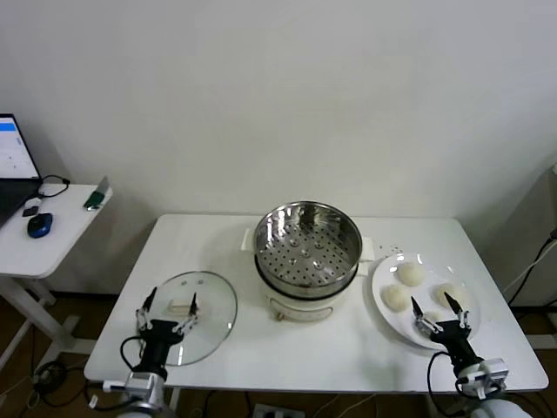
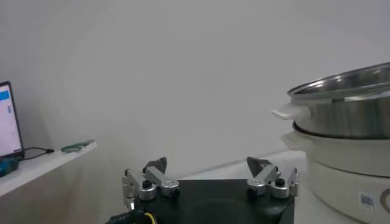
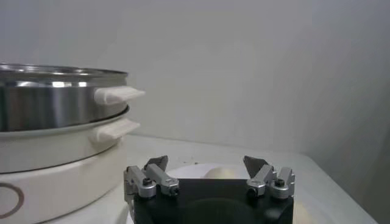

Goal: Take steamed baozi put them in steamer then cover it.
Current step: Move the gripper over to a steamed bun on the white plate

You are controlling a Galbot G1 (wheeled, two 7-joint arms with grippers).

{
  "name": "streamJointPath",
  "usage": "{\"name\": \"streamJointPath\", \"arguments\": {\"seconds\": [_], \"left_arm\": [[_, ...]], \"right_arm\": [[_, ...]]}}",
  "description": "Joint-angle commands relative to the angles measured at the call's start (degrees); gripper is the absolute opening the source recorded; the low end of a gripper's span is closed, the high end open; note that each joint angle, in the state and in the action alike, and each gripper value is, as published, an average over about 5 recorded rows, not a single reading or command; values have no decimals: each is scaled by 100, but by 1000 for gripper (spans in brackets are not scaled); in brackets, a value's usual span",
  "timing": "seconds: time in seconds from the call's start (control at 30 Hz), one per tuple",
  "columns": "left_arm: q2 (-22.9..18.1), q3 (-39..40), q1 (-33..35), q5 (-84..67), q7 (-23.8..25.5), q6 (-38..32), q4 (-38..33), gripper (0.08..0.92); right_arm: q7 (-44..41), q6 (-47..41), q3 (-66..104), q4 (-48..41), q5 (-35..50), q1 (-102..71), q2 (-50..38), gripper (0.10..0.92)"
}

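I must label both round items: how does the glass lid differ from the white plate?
The clear glass lid with a cream bar handle is see-through; the flat white plate is opaque. The lid lies left of the shiny steel steamer, the plate right. The lid carries nothing; the plate holds cream-white buns. Both lie on the white table.

The white table [image 1: 261, 357] carries the steamer [image 1: 306, 252] at its centre. Left of the steamer lies the glass cover [image 1: 209, 322]; right of it, a white plate [image 1: 383, 287].

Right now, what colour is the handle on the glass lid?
Cream-white; the lid handle shows best in the head view.
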Motion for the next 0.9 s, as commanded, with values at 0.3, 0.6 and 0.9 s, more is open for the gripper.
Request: {"name": "streamJointPath", "arguments": {"seconds": [0.3, 0.6, 0.9], "left_arm": [[124, 35, -36, 27, -10, -16, -28, 823], [187, 27, -132, 24, -7, 3, 99, 823], [192, 25, -214, 42, -18, 46, 193, 823]], "right_arm": [[-2753, -1075, -482, -818, -927, 1476, -2535, 823], [-4860, -379, -3275, -2636, -2501, 4824, -3731, 823], [-5302, 266, -6917, -4225, -3267, 8119, -3158, 823]]}}
